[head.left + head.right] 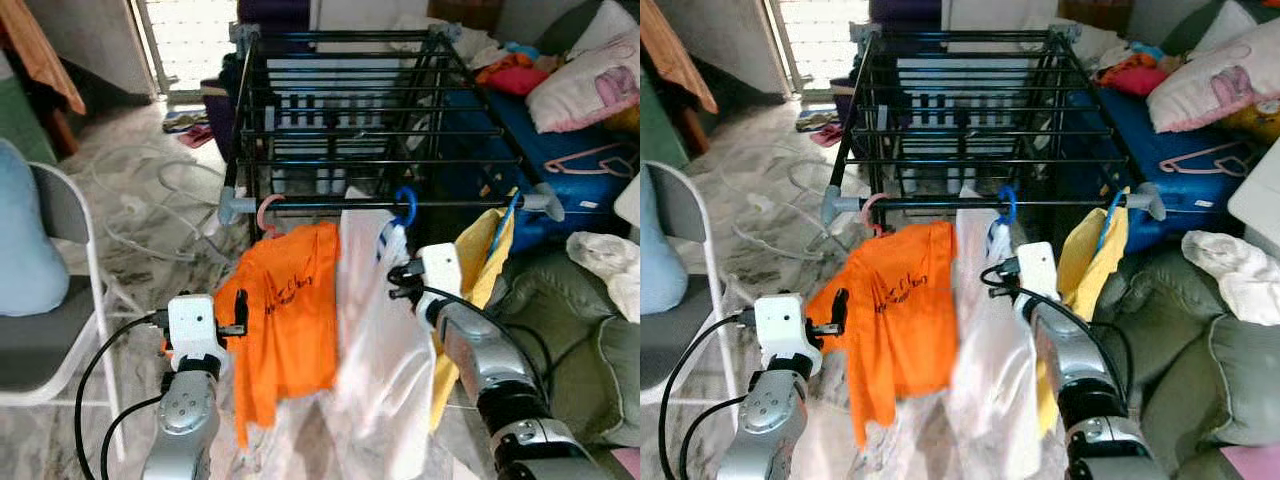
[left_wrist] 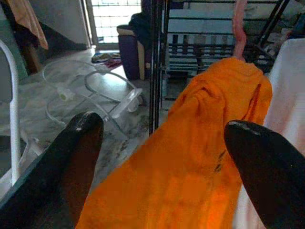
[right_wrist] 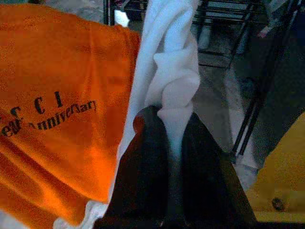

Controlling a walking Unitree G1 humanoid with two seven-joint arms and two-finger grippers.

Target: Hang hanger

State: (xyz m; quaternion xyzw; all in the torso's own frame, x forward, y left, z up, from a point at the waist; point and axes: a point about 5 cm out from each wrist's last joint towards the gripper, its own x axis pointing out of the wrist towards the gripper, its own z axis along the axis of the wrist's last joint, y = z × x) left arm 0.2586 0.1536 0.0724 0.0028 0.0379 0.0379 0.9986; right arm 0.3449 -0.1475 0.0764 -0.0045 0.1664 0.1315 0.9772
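Now the blue plastic hanger (image 1: 405, 205) hooks the front rail of the black metal drying rack (image 1: 380, 205), carrying a white cloth garment (image 1: 375, 330) pinched by the right gripper (image 3: 169, 143); the left gripper (image 2: 167, 143) is spread beside the orange shirt (image 1: 285, 310).

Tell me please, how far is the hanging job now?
Done: the orange shirt, white garment and yellow garment hang from the rack's front bar. In hand: the right gripper pinches the white garment. Left: release it. The left gripper is open beside the orange shirt.

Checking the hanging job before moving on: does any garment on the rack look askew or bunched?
Yes. The orange shirt sags lopsided from its pink hanger, and the white garment is bunched where the right gripper pinches it.
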